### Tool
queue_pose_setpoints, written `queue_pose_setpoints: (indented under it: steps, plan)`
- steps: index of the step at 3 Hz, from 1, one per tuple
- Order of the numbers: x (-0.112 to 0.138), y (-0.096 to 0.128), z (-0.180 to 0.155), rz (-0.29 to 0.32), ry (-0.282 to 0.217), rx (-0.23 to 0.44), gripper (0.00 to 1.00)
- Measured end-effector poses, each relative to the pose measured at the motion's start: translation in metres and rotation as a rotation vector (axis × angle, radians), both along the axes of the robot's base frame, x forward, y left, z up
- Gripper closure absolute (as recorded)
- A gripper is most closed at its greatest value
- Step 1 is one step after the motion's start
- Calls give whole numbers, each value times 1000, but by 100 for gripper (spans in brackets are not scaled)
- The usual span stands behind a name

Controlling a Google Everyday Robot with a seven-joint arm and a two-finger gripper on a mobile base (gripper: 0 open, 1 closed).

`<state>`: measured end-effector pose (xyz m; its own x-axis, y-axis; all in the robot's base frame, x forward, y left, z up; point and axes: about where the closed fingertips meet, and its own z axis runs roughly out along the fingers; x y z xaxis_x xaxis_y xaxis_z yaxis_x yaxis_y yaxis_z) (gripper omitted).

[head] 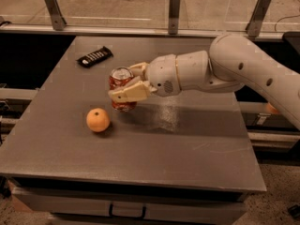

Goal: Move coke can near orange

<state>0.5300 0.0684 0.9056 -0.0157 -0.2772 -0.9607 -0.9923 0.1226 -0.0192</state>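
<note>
The orange (98, 120) lies on the grey table (187, 144), left of centre. The red coke can (120, 90), silver top up and body dented, is upright in my gripper (125, 83), just up and right of the orange. The gripper's pale fingers (129, 94) are opening around the can's sides. The can is at or just above the table surface; I cannot tell whether it touches. A small gap separates the can from the orange. My white arm reaches in from the right.
A flat black snack bar wrapper (94, 56) lies at the table's back left. A railing with metal posts (174, 11) runs behind the table. A drawer handle (127, 212) shows under the front edge.
</note>
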Motion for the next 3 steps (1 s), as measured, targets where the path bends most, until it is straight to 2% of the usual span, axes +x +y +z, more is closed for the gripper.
queue_pose_setpoints:
  steps: [2,3]
  plan:
    - [-5,3,-19,16,18,-3,14]
    - [-7,3,-23,18,28,1,0]
